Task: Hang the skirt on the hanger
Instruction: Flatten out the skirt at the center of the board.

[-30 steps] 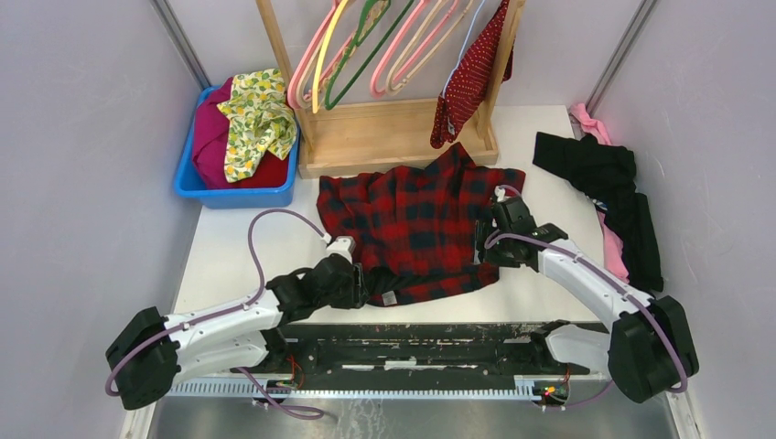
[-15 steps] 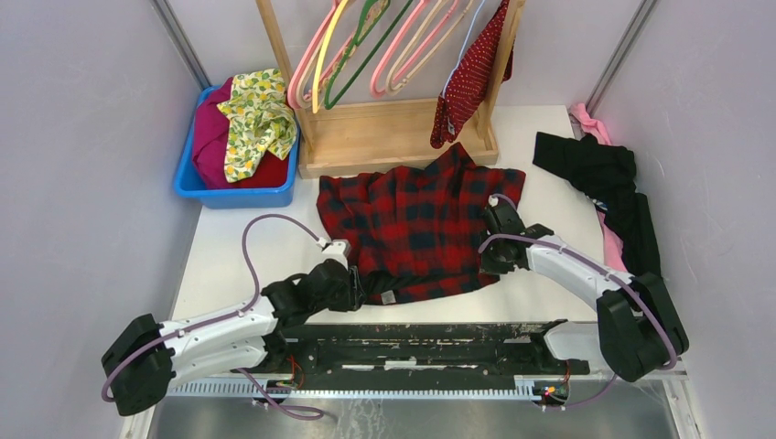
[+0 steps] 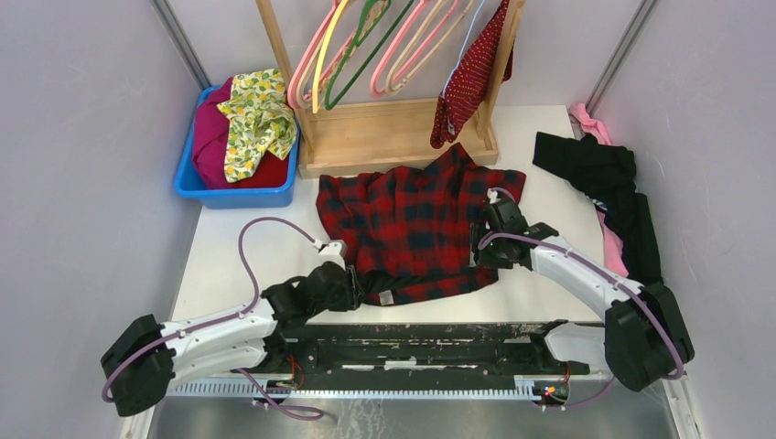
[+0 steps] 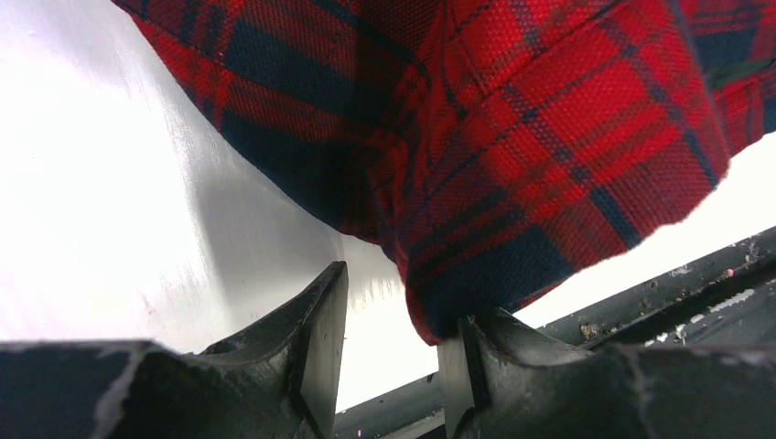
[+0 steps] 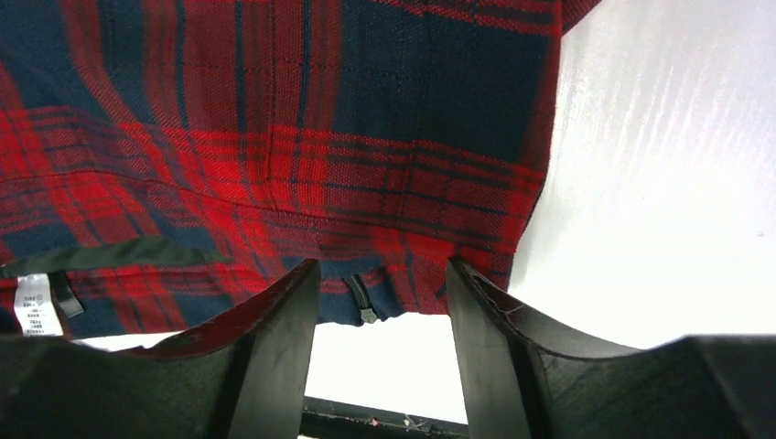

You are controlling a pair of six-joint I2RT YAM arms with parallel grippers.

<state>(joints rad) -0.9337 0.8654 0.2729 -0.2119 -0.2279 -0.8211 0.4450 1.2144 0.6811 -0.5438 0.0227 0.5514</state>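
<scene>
The dark-red polka-dot skirt (image 3: 468, 78) hangs at the right end of the wooden rack, and the thin pale hanger (image 3: 462, 46) runs along its left edge. Both grippers are far from it, down at a red-and-black plaid garment (image 3: 412, 229) spread on the table. My left gripper (image 3: 355, 282) is open at the garment's near-left hem. In the left wrist view the plaid (image 4: 549, 119) drapes over one finger of the left gripper (image 4: 395, 311), unpinched. My right gripper (image 3: 482, 247) is open at the right hem. In its wrist view the plaid (image 5: 274, 137) and a zipper pull (image 5: 366, 314) lie just beyond the right gripper (image 5: 382, 274).
The wooden rack (image 3: 393, 137) carries pink, yellow and green hangers (image 3: 366, 55). A blue bin (image 3: 194, 186) at the back left holds magenta and yellow floral cloth. Black and pink garments (image 3: 613, 192) lie along the right side. A dark metal rail (image 3: 421, 334) runs along the near edge.
The right gripper slid a little left along the plaid's right hem, closing briefly and opening again. The left arm barely moved.
</scene>
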